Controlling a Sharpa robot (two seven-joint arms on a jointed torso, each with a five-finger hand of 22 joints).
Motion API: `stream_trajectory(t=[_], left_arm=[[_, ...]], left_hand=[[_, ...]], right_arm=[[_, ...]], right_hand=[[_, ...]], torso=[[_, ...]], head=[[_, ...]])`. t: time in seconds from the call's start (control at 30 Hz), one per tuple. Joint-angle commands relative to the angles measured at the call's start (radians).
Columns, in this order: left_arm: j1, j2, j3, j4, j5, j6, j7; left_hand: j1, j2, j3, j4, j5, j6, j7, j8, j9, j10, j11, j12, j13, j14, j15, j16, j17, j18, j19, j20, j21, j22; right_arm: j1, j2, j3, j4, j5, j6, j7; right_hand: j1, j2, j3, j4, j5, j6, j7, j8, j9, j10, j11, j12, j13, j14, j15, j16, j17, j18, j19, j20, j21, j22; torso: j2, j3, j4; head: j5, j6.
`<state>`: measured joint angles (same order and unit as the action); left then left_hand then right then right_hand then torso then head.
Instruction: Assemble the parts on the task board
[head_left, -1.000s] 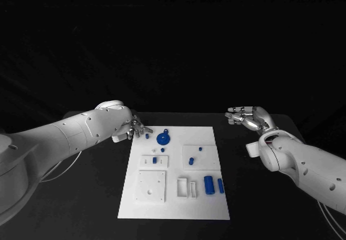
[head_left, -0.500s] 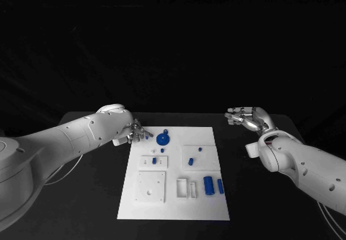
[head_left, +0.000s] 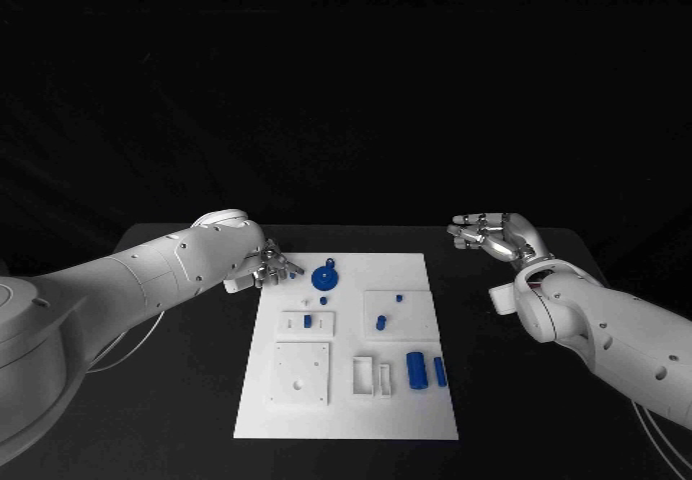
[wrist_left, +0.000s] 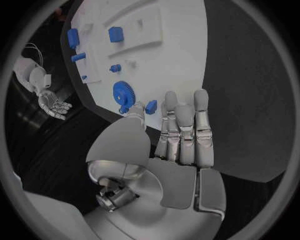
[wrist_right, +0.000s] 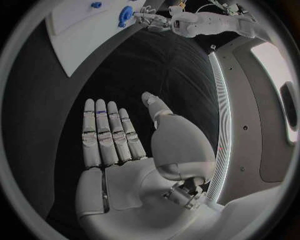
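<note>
The white task board (head_left: 418, 410) lies in the middle of the black table. A blue gear (head_left: 327, 276) sits near its far left corner, with a small blue part (head_left: 296, 270) just left of it. My left hand (head_left: 271, 266) hovers at that corner. In the left wrist view the small blue part (wrist_left: 150, 105) lies between the thumb and the straight fingers (wrist_left: 184, 125), with a gap to the fingers, and the gear (wrist_left: 127, 92) is just beyond. My right hand (head_left: 490, 235) is held open and empty, off the board's far right corner.
Several more blue parts lie on the board: a peg (head_left: 382, 322), two cylinders (head_left: 417, 368) at the near right, and one in a white block (head_left: 309, 320). A white square plate (head_left: 303, 372) and slotted holders (head_left: 372, 375) sit near the front.
My left hand has sunk slightly and drawn its fingers nearer the small blue part. The right hand has not moved.
</note>
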<state>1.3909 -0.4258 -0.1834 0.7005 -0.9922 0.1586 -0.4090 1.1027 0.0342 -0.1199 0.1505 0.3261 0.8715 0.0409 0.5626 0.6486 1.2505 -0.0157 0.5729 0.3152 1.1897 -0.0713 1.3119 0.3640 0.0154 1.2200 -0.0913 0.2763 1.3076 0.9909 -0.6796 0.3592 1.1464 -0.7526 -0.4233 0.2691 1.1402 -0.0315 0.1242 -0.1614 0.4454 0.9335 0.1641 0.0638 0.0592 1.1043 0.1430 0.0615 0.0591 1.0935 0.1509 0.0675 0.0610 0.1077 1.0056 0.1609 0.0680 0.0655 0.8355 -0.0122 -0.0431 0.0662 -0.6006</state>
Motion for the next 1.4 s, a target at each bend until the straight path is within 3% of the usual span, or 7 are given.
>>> stream_trajectory(t=[0.03,0.33,0.67,1.07,1.17,1.23,1.4], left_arm=[[-0.001,0.001,0.0,0.003,0.025,-0.008,0.016],[-0.001,0.0,0.0,0.003,0.049,-0.038,0.02],[-0.001,-0.001,0.001,0.008,0.073,-0.053,0.021],[-0.001,-0.016,0.002,0.028,0.082,-0.078,0.037],[-0.001,-0.022,0.003,0.036,0.083,-0.073,0.036],[0.0,-0.026,0.004,0.043,0.084,-0.072,0.033],[0.0,-0.039,0.005,0.062,0.084,-0.084,0.021]], left_hand=[[0.001,0.015,0.001,-0.006,0.004,-0.005,0.0,0.004,-0.002,-0.007,-0.002,0.003,-0.001,-0.003,0.001,0.004,-0.001,0.004,-0.004,0.002,0.001,0.019],[0.029,0.056,0.005,-0.036,0.01,-0.004,-0.005,0.01,0.0,-0.006,-0.005,0.003,-0.001,-0.001,-0.001,0.004,-0.001,0.002,-0.002,0.0,0.001,0.019],[0.07,0.069,0.012,-0.071,0.009,-0.003,-0.008,0.008,-0.002,-0.006,-0.007,0.001,-0.003,-0.001,-0.003,0.004,0.0,0.001,-0.002,-0.002,0.0,0.019],[0.169,0.106,0.055,-0.138,0.021,0.014,-0.021,0.01,-0.002,0.013,-0.016,-0.004,-0.008,0.011,-0.011,0.012,0.008,-0.002,0.004,-0.009,0.006,0.02],[0.188,0.114,0.073,-0.163,0.039,0.015,-0.023,0.018,0.011,0.022,-0.018,-0.011,-0.013,0.014,-0.013,0.015,0.013,-0.003,0.005,-0.012,0.01,0.021],[0.2,0.116,0.095,-0.183,0.09,0.017,-0.024,0.024,0.027,0.034,-0.02,-0.019,-0.018,0.017,-0.015,0.019,0.019,-0.003,0.007,-0.014,0.016,0.021],[0.179,0.114,0.127,-0.197,0.103,0.023,-0.028,0.038,0.068,0.051,-0.024,-0.029,-0.022,0.022,-0.017,0.023,0.032,-0.002,0.008,-0.017,0.028,0.021]], right_arm=[[0.0,0.001,0.001,0.001,-0.004,0.014,0.004],[0.0,0.003,0.001,-0.002,-0.004,0.01,0.006],[0.0,0.006,0.001,-0.009,-0.007,0.017,0.002],[0.0,0.015,0.0,-0.02,-0.009,0.029,-0.004],[0.0,0.015,0.0,-0.022,-0.01,0.031,-0.004],[0.0,0.016,0.0,-0.023,-0.01,0.032,-0.005],[0.0,0.015,0.0,-0.026,-0.01,0.033,-0.005]], right_hand=[[0.003,0.01,-0.008,0.0,0.003,-0.005,0.0,-0.005,0.0,-0.008,0.001,-0.003,-0.001,-0.006,-0.001,-0.006,-0.001,0.019,-0.005,-0.001,-0.001,-0.001],[0.004,0.013,-0.004,0.001,0.005,0.0,-0.001,-0.005,0.0,-0.006,0.0,-0.003,-0.001,-0.005,-0.001,-0.006,-0.001,0.019,-0.004,-0.002,-0.001,-0.001],[0.004,0.013,-0.004,0.001,0.005,0.0,-0.001,-0.005,0.0,-0.006,0.0,-0.003,-0.001,-0.005,-0.001,-0.006,-0.001,0.019,-0.004,-0.002,-0.001,-0.001],[0.002,0.011,0.0,0.002,0.005,-0.001,-0.001,-0.005,0.0,-0.007,0.001,-0.003,-0.001,-0.005,-0.001,-0.006,-0.001,0.019,-0.004,-0.002,-0.001,-0.001],[0.002,0.011,0.0,0.002,0.005,-0.001,-0.001,-0.005,0.0,-0.007,0.001,-0.003,-0.001,-0.005,-0.001,-0.006,-0.001,0.019,-0.004,-0.002,-0.001,-0.001],[0.002,0.011,0.0,0.002,0.005,-0.001,-0.001,-0.005,0.0,-0.007,0.001,-0.003,-0.001,-0.005,-0.001,-0.006,-0.001,0.019,-0.004,-0.002,-0.001,-0.001],[0.002,0.011,0.0,0.002,0.005,-0.001,-0.001,-0.005,0.0,-0.007,0.001,-0.003,-0.001,-0.005,-0.001,-0.006,-0.001,0.019,-0.004,-0.002,-0.001,-0.001]], torso=[[0.0,-0.0005,-0.0005],[0.0,-0.0005,0.001],[0.0,-0.0004,-0.0001],[0.001,0.0,0.0013],[0.0,-0.0004,0.0012],[0.0,0.0003,0.0011],[0.0,-0.0001,0.0013]], head=[[0.0,0.001],[-0.001,0.004],[-0.001,0.002],[-0.002,-0.001],[-0.002,-0.003],[-0.003,-0.003],[-0.003,-0.004]])
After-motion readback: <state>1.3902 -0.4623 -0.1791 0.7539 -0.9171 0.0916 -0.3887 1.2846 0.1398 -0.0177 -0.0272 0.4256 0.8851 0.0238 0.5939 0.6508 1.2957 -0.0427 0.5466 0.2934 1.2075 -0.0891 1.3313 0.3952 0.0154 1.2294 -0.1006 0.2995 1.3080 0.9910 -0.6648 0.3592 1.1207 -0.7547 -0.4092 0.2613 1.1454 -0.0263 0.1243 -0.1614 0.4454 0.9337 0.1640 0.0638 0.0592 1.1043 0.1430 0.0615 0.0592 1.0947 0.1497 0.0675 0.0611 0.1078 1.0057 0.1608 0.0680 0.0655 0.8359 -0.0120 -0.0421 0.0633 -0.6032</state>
